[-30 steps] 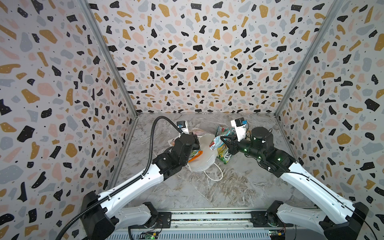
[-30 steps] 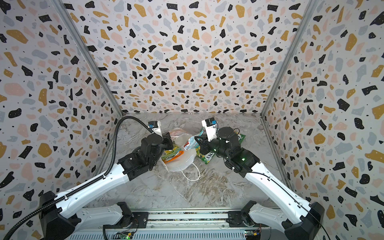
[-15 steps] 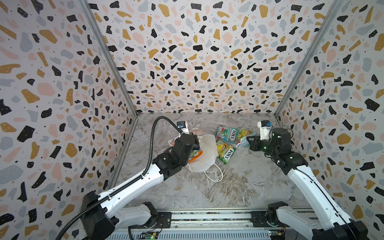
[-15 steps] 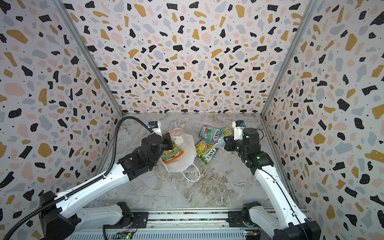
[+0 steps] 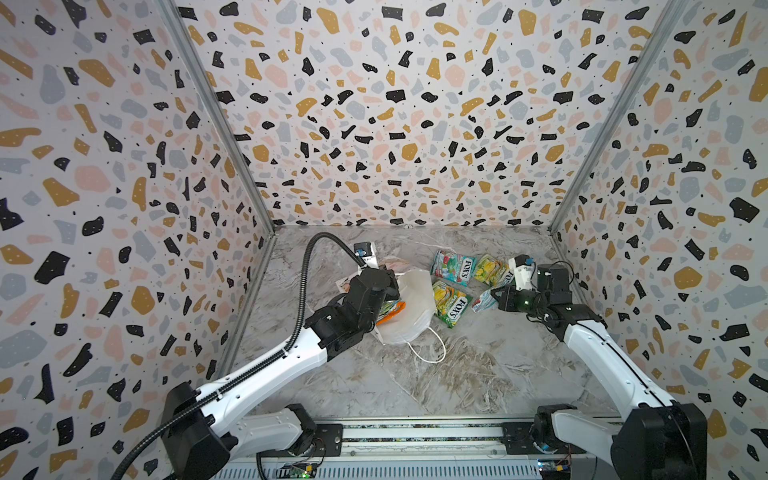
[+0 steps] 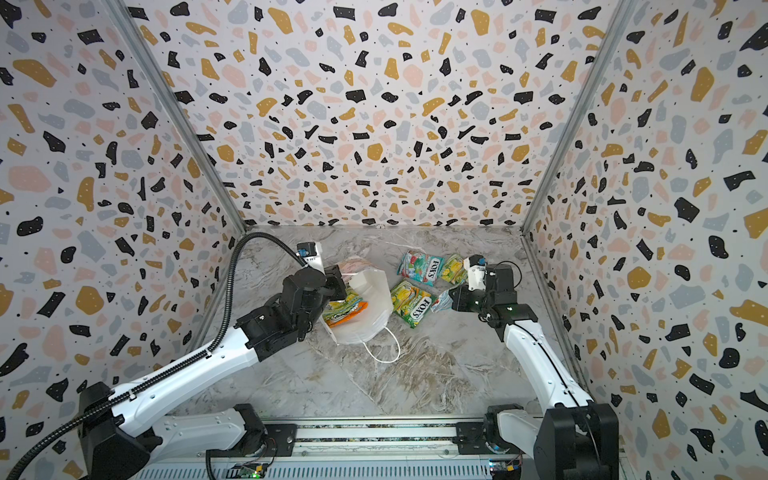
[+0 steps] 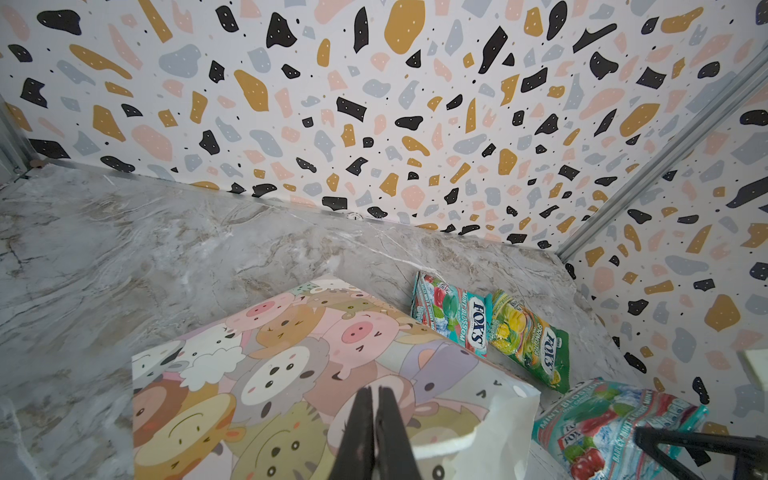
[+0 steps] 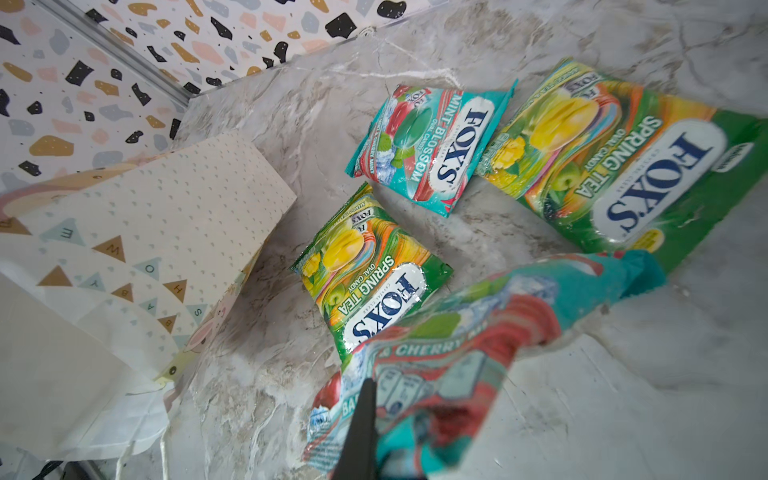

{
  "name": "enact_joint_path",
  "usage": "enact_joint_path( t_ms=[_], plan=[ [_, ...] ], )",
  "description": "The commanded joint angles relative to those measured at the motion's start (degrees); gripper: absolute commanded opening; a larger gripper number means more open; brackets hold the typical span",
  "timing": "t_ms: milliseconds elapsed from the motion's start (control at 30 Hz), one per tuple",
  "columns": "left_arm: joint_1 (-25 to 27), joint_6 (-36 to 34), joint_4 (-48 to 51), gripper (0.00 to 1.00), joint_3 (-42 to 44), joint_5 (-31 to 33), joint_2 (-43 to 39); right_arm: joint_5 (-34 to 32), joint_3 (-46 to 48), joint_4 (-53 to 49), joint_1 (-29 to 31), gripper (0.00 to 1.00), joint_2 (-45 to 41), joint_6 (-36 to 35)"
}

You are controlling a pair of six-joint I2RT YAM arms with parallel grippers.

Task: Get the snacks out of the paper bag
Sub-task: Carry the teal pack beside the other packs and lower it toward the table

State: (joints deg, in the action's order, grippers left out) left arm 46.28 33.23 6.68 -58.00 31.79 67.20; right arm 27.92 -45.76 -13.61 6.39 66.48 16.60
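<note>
Right gripper carried glossy teal packet rightward, clamped; left gripper pinches paper bag.

Robot test cell in a lab-type setup: terrazzo-print wall panels on three sides, joined by bare aluminium corner posts, box in a marble-look tabletop. Left arm and right arm sit on a metal rail along its front edge.

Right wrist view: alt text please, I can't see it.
The right pincer is shut on a crumpled teal-red glossy candy packet above the grey marble tabletop. Two green-yellow packets and another teal-red packet lie flat beyond it, beside the white paper bag.
</note>
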Motion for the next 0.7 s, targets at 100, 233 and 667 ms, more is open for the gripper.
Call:
enact_joint_path(
  t_ms=[100,233,667],
  plan=[
    [-0.1,-0.5,-0.5,0.0,-0.2,0.6,-0.3,14.4,1.6,9.0,-0.9,0.0,3.5,-1.6],
    [-0.1,-0.4,-0.4,0.0,0.1,0.6,-0.6,18.6,3.1,9.0,-2.5,0.0,7.9,-2.6],
    [-0.1,-0.8,0.1,0.0,0.3,1.4,-1.1,4.1,3.5,3.5,-2.8,0.0,9.0,-5.4]
  ],
)
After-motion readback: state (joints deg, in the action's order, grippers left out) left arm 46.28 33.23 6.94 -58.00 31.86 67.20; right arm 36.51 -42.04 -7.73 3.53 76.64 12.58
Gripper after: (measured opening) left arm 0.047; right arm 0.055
